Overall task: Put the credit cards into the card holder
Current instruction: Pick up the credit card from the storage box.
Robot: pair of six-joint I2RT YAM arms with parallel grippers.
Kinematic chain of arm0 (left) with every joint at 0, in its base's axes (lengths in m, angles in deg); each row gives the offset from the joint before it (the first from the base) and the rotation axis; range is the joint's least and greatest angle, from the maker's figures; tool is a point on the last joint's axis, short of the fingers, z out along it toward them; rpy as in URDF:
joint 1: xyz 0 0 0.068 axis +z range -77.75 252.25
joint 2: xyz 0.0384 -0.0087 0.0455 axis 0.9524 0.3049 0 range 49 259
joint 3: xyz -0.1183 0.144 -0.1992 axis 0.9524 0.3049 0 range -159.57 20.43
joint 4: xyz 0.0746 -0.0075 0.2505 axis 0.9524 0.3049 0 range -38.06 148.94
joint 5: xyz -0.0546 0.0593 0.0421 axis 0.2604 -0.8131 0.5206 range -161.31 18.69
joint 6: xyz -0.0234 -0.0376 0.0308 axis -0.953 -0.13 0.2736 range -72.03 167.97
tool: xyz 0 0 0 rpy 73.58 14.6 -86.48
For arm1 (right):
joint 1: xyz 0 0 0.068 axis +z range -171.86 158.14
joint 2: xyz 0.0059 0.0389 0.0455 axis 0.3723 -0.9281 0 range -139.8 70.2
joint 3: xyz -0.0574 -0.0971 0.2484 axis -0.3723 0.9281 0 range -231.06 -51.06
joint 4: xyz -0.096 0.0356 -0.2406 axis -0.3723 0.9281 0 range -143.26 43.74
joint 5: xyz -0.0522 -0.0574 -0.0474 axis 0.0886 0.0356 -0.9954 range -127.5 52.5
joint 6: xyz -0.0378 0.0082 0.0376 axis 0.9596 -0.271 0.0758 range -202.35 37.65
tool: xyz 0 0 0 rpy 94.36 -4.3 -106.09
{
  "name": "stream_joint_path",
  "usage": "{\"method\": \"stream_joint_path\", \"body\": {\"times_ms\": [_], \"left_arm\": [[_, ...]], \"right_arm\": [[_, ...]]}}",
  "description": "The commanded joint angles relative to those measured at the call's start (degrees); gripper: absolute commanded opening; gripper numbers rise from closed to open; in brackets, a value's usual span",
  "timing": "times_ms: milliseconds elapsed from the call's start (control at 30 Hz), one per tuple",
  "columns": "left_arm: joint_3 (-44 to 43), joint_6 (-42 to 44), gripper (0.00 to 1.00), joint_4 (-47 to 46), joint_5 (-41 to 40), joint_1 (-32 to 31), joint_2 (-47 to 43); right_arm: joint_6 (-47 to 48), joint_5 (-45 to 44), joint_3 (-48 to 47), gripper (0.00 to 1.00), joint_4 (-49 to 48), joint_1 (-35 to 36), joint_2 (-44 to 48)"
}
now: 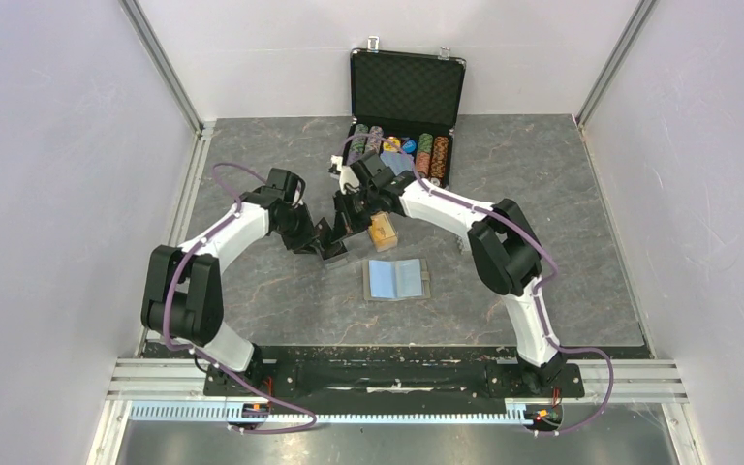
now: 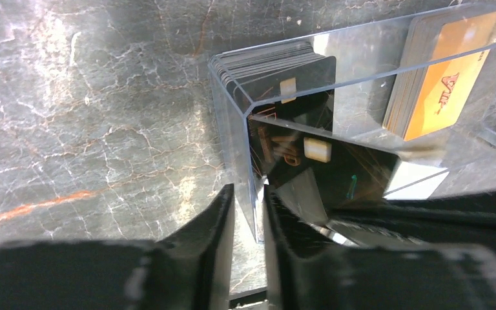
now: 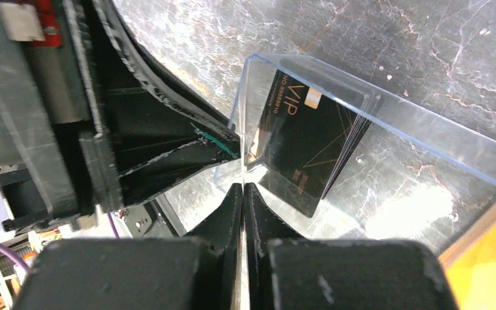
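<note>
In the top view the card holder [image 1: 396, 279] is seen lying open on the bench [image 1: 252, 300], no card in it, and the credit cards [image 1: 382, 231] stand just behind it. In the left wrist view black and orange stacks are shown inside a clear box [image 2: 232, 135]; the left gripper [image 2: 248, 194] is set around its wall, but a firm pinch cannot be told. In the right wrist view the right gripper [image 3: 242, 190] is clenched on a black card, so all insertion is judged still to be done.
</note>
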Motion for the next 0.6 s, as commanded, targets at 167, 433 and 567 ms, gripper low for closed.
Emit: {"method": "stream_joint_path", "body": {"times_ms": [167, 433, 567], "left_arm": [[-3.9, 2.7, 0.5, -3.1, 4.9, 0.4, -11.7], [4.3, -4.7, 0.71, -22.4, 19.9, 1.5, -19.5], [7.7, -8.5, 0.73, -30.1, 24.7, 1.5, -20.1]], "right_arm": [[-2.8, 2.2, 2.1, 0.0, -3.6, -3.3, 10.5], [-9.3, 9.8, 8.4, 0.0, -9.7, -7.6, 17.7], [-14.8, 14.0, 13.3, 0.0, -15.5, -9.3, 21.7]]}}
